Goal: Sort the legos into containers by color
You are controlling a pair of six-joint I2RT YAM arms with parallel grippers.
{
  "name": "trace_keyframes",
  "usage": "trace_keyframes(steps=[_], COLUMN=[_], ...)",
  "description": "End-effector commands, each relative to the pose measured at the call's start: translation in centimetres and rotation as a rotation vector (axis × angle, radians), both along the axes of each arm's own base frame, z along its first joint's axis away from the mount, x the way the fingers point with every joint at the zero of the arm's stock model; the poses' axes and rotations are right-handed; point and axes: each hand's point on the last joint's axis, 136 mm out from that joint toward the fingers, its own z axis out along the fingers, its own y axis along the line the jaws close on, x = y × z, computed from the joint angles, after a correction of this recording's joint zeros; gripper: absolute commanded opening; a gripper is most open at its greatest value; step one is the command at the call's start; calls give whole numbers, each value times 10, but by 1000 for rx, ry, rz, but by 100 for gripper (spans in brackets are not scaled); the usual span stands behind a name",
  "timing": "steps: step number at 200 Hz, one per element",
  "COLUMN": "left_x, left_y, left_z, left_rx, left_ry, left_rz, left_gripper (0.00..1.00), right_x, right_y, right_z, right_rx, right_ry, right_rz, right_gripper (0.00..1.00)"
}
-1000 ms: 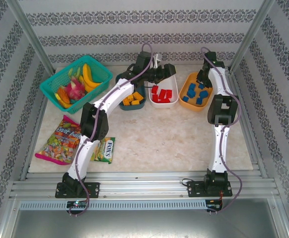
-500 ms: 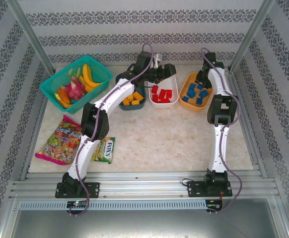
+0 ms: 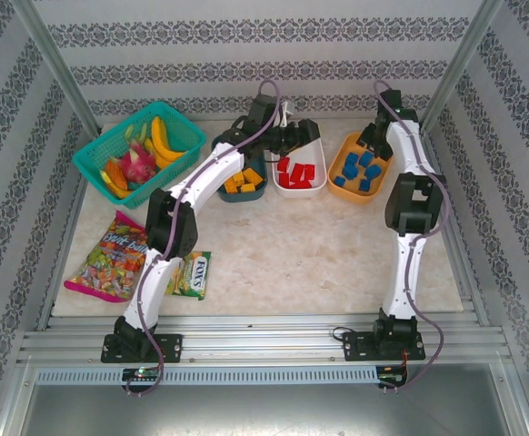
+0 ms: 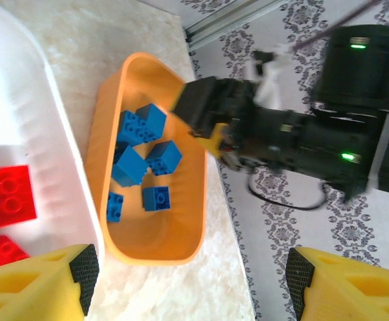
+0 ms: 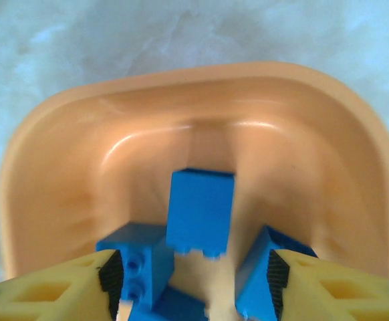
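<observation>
Your right gripper (image 5: 191, 281) just parted above orange tub (image 5: 61, 134). Blue brick (image 5: 201, 210) loose below, between pads, touching neither (falling or leaning, unclear). Release looks done; blue likely sorted. Your left gripper (image 4: 191, 274) apart, empty, white tub (image 4: 21, 87) under one finger.

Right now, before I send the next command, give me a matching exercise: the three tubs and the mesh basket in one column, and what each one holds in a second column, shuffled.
Column one:
1. dark teal tub
2. white tub
3. orange tub
4. mesh basket

Column two:
A. toy fruit
B. blue bricks
C. orange-yellow bricks
D. red bricks

Pairs: 1-C, 2-D, 3-B, 4-A.
</observation>
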Motion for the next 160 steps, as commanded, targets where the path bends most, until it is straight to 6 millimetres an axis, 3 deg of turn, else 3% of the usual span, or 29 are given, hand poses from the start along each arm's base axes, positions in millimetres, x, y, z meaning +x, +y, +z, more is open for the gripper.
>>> trace_keyframes(steps=[1, 29, 66, 104, 107, 111, 126, 130, 132, 160], left_x=[-27, -52, -97, -140, -143, -147, -163, -166, -169, -197], left_y=[16, 36, 74, 119, 124, 128, 150, 156, 158, 195], left_z=[55, 54, 43, 29, 28, 26, 24, 22, 22, 15], left_rx=[31, 78, 142, 178, 181, 189, 218, 224, 227, 266], left_ry=[-82, -57, -29, 5, 5, 9, 0, -2, -4, -23], left_rz=[16, 33, 68, 149, 158, 167, 212, 222, 226, 278], left_gripper=[76, 77, 77, 79, 79, 79, 82, 97, 99, 100], right_x=[-9, -44, -113, -199, -206, -215, -246, -253, -256, -295], right_y=[11, 32, 73, 114, 116, 119, 125, 127, 128, 129], right_z=[88, 123, 133, 125, 123, 121, 113, 111, 110, 97], right_rx=[-36, -46, -50, -108, -112, -115, -126, -129, -127, -177], right_ry=[-188, -266, -315, -306, -304, -303, -295, -295, -295, -279], right_rz=[0, 25, 115, 302, 314, 334, 386, 401, 409, 474], right_gripper=[64, 68, 74, 78, 93, 97, 98, 98, 98, 98])
